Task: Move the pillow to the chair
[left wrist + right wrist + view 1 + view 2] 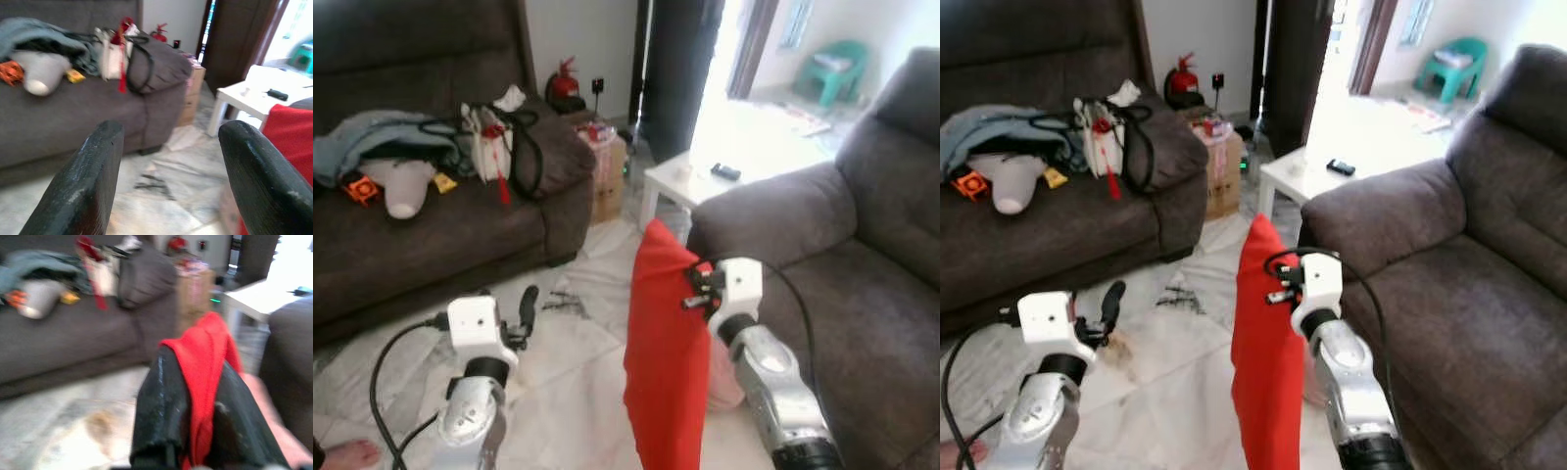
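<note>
- Grey upholstery takes up most of the scene: an armchair [862,245] along the right of the head views, and a sofa [440,235] at upper left heaped with clothes and a bag [1116,137].
- Red pillow [664,362] hangs limp at centre bottom of the head views, off the floor, just left of the armchair's arm and not on its seat.
- White side table [690,178] stands at upper centre, beyond the armchair's arm.
- Right gripper [195,406] grips the pillow's top edge; its wrist view shows both black fingers pressed together with red cloth bunched between them, a detail the head views hide.
- Left gripper [171,166] sits at lower left of the head views over the pale floor; its wrist view shows its fingers [88,181] spread wide, holding nothing, with the pillow at the right edge.
</note>
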Controlling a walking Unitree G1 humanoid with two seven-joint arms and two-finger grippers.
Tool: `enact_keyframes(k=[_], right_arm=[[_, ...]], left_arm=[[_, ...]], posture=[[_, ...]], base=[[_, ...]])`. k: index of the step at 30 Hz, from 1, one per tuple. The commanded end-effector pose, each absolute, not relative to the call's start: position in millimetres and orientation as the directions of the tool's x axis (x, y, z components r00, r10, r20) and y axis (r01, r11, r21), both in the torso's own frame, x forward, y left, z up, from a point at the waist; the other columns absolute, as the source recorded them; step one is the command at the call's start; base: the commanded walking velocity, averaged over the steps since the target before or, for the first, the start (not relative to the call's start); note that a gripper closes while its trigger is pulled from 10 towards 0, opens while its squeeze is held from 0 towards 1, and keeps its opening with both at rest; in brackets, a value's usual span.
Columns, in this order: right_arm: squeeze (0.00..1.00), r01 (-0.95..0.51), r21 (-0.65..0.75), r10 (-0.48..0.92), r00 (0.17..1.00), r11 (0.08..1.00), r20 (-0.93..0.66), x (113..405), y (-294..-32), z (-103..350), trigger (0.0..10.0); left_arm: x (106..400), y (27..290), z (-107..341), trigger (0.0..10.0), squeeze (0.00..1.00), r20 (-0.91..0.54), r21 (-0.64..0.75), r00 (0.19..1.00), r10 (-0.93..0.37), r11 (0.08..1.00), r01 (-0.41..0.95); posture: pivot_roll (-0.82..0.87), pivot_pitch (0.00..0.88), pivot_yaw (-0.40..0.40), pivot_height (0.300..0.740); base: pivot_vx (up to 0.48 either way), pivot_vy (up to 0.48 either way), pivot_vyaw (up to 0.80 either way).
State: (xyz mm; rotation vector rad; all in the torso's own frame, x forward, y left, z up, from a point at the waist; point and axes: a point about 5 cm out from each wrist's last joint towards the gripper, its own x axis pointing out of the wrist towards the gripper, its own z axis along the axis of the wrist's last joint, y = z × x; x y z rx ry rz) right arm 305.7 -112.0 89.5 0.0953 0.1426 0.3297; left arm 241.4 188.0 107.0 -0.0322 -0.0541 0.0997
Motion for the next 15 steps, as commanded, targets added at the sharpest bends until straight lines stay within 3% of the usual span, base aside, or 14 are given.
enact_keyframes(k=[1, 6, 15], right_arm=[[0.0, -0.302, 0.082, 0.303, 0.953, 0.95, 0.004, 316.1, -120.8, 119.2, 10.0], [0.0, -0.286, 0.076, 0.288, 0.958, 0.955, -0.009, 317.3, -122.9, 117.6, 10.0], [0.0, -0.288, 0.08, 0.289, 0.957, 0.954, -0.004, 318.0, -123.3, 117.8, 10.0]], left_arm=[[242.8, 181.1, 107.7, 10.0, 0.0, 0.057, -0.041, 0.995, 0.085, 0.996, -0.083], [243.1, 181.0, 107.6, 10.0, 0.0, 0.059, -0.04, 0.995, 0.085, 0.996, -0.083], [244.0, 180.5, 107.6, 10.0, 0.0, 0.063, -0.029, 0.995, 0.081, 0.996, -0.08]], posture=[[0.07, 0.0, -0.053, 0.74], [0.07, 0.0, -0.051, 0.74], [0.07, 0.0, -0.05, 0.74]], base=[[0.0, 0.255, 0.0], [0.0, 0.253, 0.0], [0.0, 0.0, 0.0]])
